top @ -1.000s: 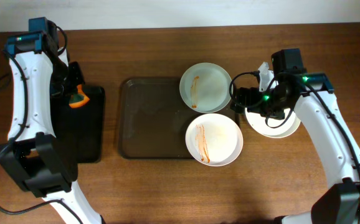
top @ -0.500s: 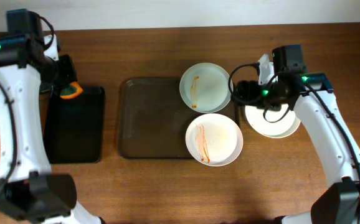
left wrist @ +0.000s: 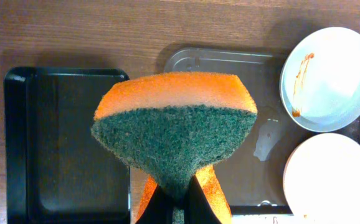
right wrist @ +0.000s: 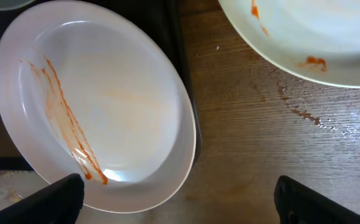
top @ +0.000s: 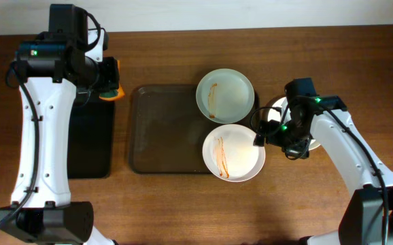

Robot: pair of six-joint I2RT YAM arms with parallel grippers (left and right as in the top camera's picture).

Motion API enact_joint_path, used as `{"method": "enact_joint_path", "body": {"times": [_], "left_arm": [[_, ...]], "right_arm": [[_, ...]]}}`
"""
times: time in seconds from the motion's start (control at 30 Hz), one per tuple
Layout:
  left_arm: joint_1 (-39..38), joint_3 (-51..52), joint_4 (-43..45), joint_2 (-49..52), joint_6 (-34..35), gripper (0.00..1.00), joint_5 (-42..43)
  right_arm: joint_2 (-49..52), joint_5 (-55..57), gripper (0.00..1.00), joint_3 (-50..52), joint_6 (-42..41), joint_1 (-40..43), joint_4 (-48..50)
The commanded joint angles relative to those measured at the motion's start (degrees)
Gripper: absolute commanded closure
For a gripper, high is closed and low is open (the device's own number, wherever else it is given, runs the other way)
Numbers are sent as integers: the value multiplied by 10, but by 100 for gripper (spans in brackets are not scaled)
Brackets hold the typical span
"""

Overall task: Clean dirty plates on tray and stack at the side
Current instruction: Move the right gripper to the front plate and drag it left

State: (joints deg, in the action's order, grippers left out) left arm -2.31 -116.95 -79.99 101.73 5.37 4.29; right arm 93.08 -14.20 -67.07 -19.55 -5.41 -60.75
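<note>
The brown tray [top: 162, 129] holds a faintly greenish plate [top: 225, 95] with a sauce streak at its back right. A white plate [top: 234, 151] with orange streaks sits at its front right. A third white plate [top: 275, 109] lies on the table to the right, mostly hidden under my right arm. My right gripper [top: 260, 134] is open, and its fingers [right wrist: 180, 205] straddle the right rim of the streaked white plate [right wrist: 99, 106]. The third plate shows at the top right of the right wrist view. My left gripper [top: 109, 87] is shut on an orange-green sponge [left wrist: 174, 124] above the gap between the two trays.
A narrow black tray [top: 88, 139] lies left of the brown tray; it also shows in the left wrist view [left wrist: 61, 137]. The wood beside the plates is wet [right wrist: 292, 106]. The brown tray's surface has a wet patch [left wrist: 261, 140].
My left arm has swung right with the sponge, from the black tray's middle to its right back corner. My right gripper has moved from over the third plate down to the streaked plate's rim.
</note>
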Motion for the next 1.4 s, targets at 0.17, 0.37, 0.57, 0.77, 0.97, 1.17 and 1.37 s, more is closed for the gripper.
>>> {"method": "enact_joint_path", "body": {"times": [0.17, 0.37, 0.57, 0.77, 0.97, 1.17, 1.37], "left_arm": [[-2, -5, 16, -4, -10, 100, 4], [-2, -5, 6, -4, -9, 100, 4], [-2, -5, 20, -4, -10, 100, 4], [-2, -4, 30, -4, -10, 100, 4], [-2, -4, 30, -4, -10, 100, 4], [-2, -4, 8, -4, -10, 100, 4], [-2, -4, 0, -4, -10, 100, 4]], "right_arm": [[0, 7, 2, 2, -5, -6, 2], [0, 7, 10, 2, -5, -6, 31], [0, 9, 2, 2, -5, -6, 30], [0, 9, 2, 2, -5, -6, 30], [0, 9, 2, 2, -5, -6, 30], [0, 9, 2, 2, -5, -6, 30], [0, 12, 40, 23, -5, -6, 66]]}}
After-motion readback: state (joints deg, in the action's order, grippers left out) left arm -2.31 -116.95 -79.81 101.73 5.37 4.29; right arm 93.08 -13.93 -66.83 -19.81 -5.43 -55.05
